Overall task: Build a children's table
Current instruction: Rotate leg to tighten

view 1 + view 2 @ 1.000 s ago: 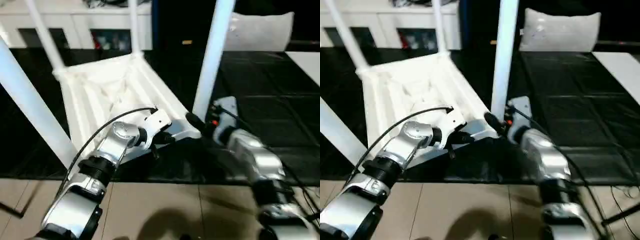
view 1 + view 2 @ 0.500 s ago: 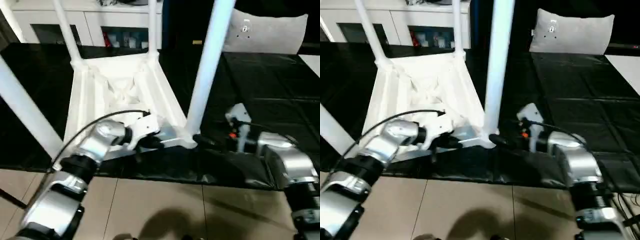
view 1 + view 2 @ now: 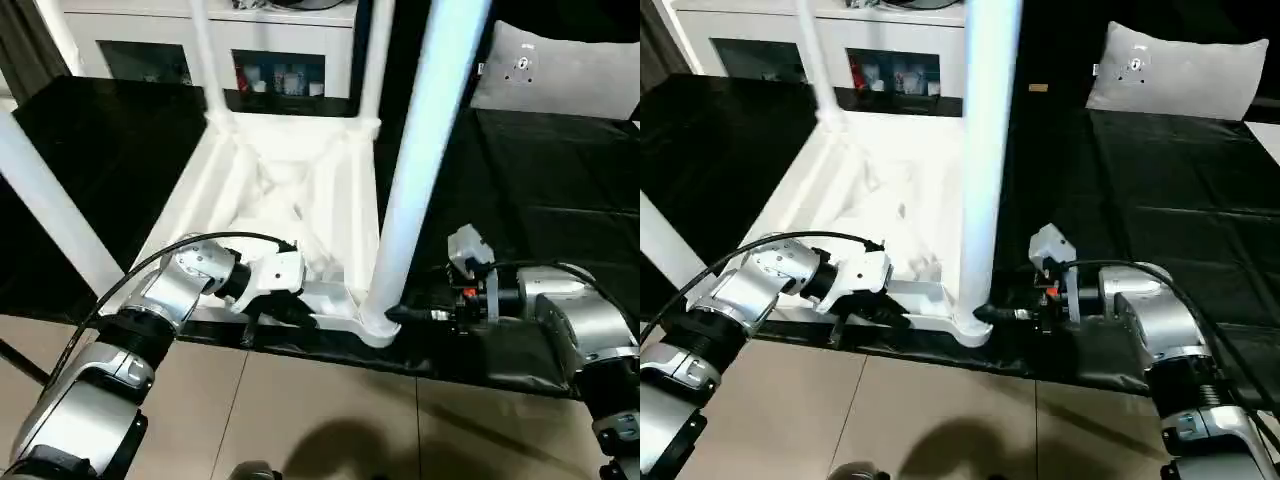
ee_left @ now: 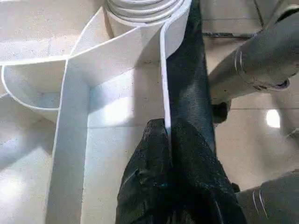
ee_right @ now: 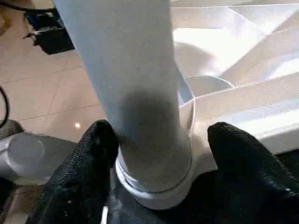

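Nearest the robot, beyond a strip of tan tiled floor (image 3: pixel 330 400), the children's table (image 3: pixel 290 190) lies upside down on a black mat (image 3: pixel 540 200), its ribbed underside facing up and its near edge at the mat's border. The left gripper (image 3: pixel 290 312) reaches in along that near edge with its black fingers (image 4: pixel 154 154) pressed together on the thin upright rim of the tabletop; in the left wrist view the white wall runs straight down between them, so the pincer is closed on the rim. To the right, the right gripper (image 3: pixel 405 313) comes in level from the other side at the near right corner socket (image 3: pixel 375 325). Its two fingers (image 5: pixel 84 158) stand wide apart on either side of the base of the leg (image 3: pixel 420 170) that rises from that socket; one finger is at the leg's surface while a gap shows beside the other, so the jaws straddle the leg without clamping it. That leg stands upright and runs out of the top of the head views. Another leg (image 3: pixel 50 205) slants up at the near left, and two more (image 3: pixel 205 55) rise from the far corners. Behind the table stands a white cabinet (image 3: pixel 250 60) with glass doors, and on the far right of the mat lies a grey cushion (image 3: pixel 560 75).
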{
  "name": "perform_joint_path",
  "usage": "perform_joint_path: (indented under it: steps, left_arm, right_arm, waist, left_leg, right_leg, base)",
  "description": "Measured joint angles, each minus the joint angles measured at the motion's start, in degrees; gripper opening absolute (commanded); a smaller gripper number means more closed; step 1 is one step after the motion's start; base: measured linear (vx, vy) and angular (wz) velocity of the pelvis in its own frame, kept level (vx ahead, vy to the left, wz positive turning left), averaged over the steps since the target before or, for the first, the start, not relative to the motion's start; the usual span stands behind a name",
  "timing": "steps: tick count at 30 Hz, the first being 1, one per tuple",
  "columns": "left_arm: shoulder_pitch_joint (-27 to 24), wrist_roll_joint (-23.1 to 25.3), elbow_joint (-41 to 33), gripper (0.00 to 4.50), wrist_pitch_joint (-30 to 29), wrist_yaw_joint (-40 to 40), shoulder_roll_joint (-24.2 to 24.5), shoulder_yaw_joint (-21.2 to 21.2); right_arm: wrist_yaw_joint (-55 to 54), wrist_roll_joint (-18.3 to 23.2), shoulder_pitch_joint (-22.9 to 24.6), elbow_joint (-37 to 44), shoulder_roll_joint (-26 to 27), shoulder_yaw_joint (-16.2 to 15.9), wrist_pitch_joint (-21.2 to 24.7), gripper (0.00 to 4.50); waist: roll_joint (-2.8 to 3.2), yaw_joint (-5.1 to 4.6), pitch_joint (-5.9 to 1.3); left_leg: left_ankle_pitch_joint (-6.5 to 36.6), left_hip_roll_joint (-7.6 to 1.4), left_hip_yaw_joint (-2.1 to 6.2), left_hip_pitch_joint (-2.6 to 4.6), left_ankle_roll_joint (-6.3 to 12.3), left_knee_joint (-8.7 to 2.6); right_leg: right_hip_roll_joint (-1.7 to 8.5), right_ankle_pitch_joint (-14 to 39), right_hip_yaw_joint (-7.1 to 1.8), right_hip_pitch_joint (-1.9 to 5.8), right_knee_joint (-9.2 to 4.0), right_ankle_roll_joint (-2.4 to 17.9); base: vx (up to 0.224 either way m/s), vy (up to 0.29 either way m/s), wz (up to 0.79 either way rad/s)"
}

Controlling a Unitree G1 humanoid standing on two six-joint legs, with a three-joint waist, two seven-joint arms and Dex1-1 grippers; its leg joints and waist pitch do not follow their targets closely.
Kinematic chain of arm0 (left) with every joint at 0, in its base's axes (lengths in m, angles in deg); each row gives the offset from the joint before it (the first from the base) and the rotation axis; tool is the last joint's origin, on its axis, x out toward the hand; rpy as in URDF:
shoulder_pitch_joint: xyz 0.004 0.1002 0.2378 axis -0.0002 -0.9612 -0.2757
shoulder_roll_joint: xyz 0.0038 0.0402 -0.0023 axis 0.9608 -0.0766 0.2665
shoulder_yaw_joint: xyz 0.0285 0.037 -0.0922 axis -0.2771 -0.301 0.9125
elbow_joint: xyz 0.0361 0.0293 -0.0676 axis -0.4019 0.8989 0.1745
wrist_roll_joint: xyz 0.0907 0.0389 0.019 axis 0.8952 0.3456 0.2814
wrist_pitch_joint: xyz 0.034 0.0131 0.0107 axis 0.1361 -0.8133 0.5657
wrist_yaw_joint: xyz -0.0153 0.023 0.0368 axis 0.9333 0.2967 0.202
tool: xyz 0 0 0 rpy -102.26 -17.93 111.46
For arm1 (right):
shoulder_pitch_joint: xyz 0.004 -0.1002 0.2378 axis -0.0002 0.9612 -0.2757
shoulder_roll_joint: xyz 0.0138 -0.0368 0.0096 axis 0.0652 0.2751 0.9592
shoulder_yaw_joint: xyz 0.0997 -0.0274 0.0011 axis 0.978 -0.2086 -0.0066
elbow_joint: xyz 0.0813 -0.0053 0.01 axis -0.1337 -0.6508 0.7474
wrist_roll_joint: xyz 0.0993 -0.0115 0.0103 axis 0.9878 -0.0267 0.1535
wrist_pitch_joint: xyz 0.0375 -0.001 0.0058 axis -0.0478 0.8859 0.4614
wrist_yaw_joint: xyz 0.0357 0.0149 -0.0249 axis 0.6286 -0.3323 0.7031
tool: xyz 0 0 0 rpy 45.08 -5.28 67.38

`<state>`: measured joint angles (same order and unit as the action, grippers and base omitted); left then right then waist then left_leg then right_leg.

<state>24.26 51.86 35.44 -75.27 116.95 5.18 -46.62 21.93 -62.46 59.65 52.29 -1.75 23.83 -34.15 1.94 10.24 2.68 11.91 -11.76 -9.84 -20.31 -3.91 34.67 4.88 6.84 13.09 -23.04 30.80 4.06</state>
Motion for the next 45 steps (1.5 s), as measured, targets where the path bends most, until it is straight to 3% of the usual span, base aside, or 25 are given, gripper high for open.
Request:
perform_joint_path:
  steps: [12,18,21,26,27,28,29,30,31,32,33,35,38,45]
  left_arm:
    - [0.00,0.00,0.21,0.00,0.66,0.64,-0.12,-0.27]
    - [-0.07,-0.61,-0.36,0.00,-5.73,-0.25,-1.19,0.89]
    - [-0.57,-0.52,-1.34,0.00,-10.81,-4.38,-1.73,2.11]
    - [-0.64,0.48,-1.96,0.00,-19.85,-15.50,-6.41,4.87]
    - [-0.53,0.69,-2.12,0.00,-21.27,-17.36,-7.24,5.17]
    - [-0.52,0.92,-2.28,0.00,-22.76,-19.57,-8.31,5.48]
    - [-0.55,1.18,-2.44,0.00,-23.95,-21.19,-8.94,5.69]
    - [-0.57,1.30,-2.63,0.00,-24.88,-22.77,-9.87,5.87]
    - [-0.57,1.32,-3.58,0.00,-25.74,-24.07,-10.45,6.05]
    - [-0.48,1.30,-4.15,0.00,-26.51,-25.43,-11.45,6.41]
    - [-0.50,1.30,-4.47,0.00,-26.86,-26.65,-12.21,6.58]
    - [-0.54,1.24,-5.31,0.00,-27.37,-27.44,-12.86,6.61]
    - [-0.95,1.21,-6.31,0.00,-27.32,-27.36,-12.65,6.42]
    - [-1.54,1.21,-6.43,0.00,-23.35,-24.52,-9.83,4.91]
  right_arm:
    - [1.44,0.94,-0.02,-1.72,2.32,-0.96,0.17,2.16]
    - [-2.65,1.45,1.78,0.98,3.88,0.58,2.87,2.05]
    - [-10.19,0.28,1.74,1.91,5.92,1.65,4.67,2.04]
    - [-28.92,-3.10,0.46,2.03,12.80,6.13,9.60,2.00]
    - [-32.27,-3.52,-0.15,1.87,13.89,6.69,10.64,2.00]
    - [-35.71,-3.93,-0.48,1.85,15.28,7.52,11.75,2.00]
    - [-38.86,-4.19,-0.89,1.64,16.65,7.95,12.64,2.00]
    - [-41.20,-4.21,-1.05,1.60,17.36,8.66,13.14,2.00]
    - [-43.13,-4.21,-1.67,1.56,17.88,9.04,13.20,2.34]
    - [-44.86,-4.25,-1.74,1.33,18.56,9.85,12.04,2.34]
    - [-46.29,-4.34,-1.73,1.00,19.09,10.47,11.01,2.68]
    - [-48.29,-4.28,-1.72,0.90,20.47,11.47,9.97,2.71]
    - [-48.61,-4.29,-1.62,1.20,21.07,11.86,9.68,3.09]
    - [-39.21,-2.64,1.96,3.46,15.92,10.20,6.27,3.67]
  waist:
    - [-0.02,-0.36,-0.01]
    - [-0.02,-0.75,-0.01]
    - [-0.03,-1.97,-0.02]
    - [0.11,-5.93,-0.03]
    - [0.06,-6.36,0.03]
    - [-0.51,-6.82,0.23]
    - [-1.68,-7.04,0.46]
    - [-1.94,-6.81,0.51]
    - [-1.93,-6.11,0.51]
    - [-1.82,-5.66,0.45]
    - [-1.81,-5.27,0.44]
    - [-1.50,-5.25,0.27]
    - [-1.42,-5.01,0.27]
    - [-1.37,-4.33,0.30]
  left_leg:
    - [-0.01,-0.01,-0.01,0.04,-0.02,0.10]
    - [0.16,-0.01,-0.03,0.15,-0.32,0.17]
    - [0.15,-0.10,-0.02,0.25,-0.36,0.33]
    - [0.18,-0.84,0.12,0.24,-0.36,0.51]
    - [0.24,-0.99,0.10,0.41,-0.43,0.55]
    - [0.32,-0.63,-0.14,1.02,-0.55,0.61]
    - [0.49,0.46,-0.51,2.07,-0.83,0.73]
    - [0.75,1.13,-0.34,2.35,-0.99,1.38]
    - [1.09,1.51,0.03,1.49,-0.38,1.77]
    - [1.19,1.93,0.80,0.74,-0.01,1.66]
    - [0.89,1.87,1.34,0.36,-0.13,1.71]
    - [0.48,1.01,1.88,-0.35,-0.65,1.38]
    - [0.41,0.98,1.72,-0.61,-0.70,1.15]
    - [0.56,0.96,1.61,-0.19,-0.45,0.83]
  right_leg:
    - [0.01,0.00,0.02,0.08,0.03,-0.01]
    - [0.01,-0.01,0.04,0.19,0.03,-0.02]
    - [0.01,-0.01,0.19,0.34,-0.02,-0.03]
    - [-0.23,-0.17,0.97,1.28,-1.12,-0.36]
    - [-0.45,0.42,0.11,1.11,0.38,-1.13]
    - [-0.61,2.11,-1.85,0.70,2.50,-1.94]
    - [-0.50,2.25,-3.75,0.31,4.00,-1.00]
    - [-0.43,2.59,-3.78,-0.07,4.72,-0.36]
    - [-0.48,2.75,-3.76,-0.62,5.07,-0.11]
    - [-0.64,2.75,-3.49,-1.12,5.04,-0.12]
    - [-0.80,2.73,-3.15,-1.37,4.84,-0.15]
    - [-1.56,1.96,-2.80,-1.45,3.43,-0.42]
    - [-1.58,0.66,-2.80,-1.38,2.32,0.50]
    - [-1.55,0.43,-2.73,-0.65,1.24,0.14]
  base:
    - [0.000,0.000,0.00]
    - [0.000,0.000,0.00]
    - [0.000,0.000,0.00]
    - [-0.010,0.000,-0.01]
    - [0.000,0.000,0.00]
    - [0.000,0.000,0.00]
    - [0.000,0.000,0.00]
    - [0.039,-0.052,-0.06]
    - [0.039,-0.052,-0.06]
    - [0.018,-0.046,-0.29]
    - [0.007,-0.023,-0.23]
    - [0.004,-0.012,-0.12]
    - [0.000,0.000,0.00]
    - [0.000,0.000,0.00]
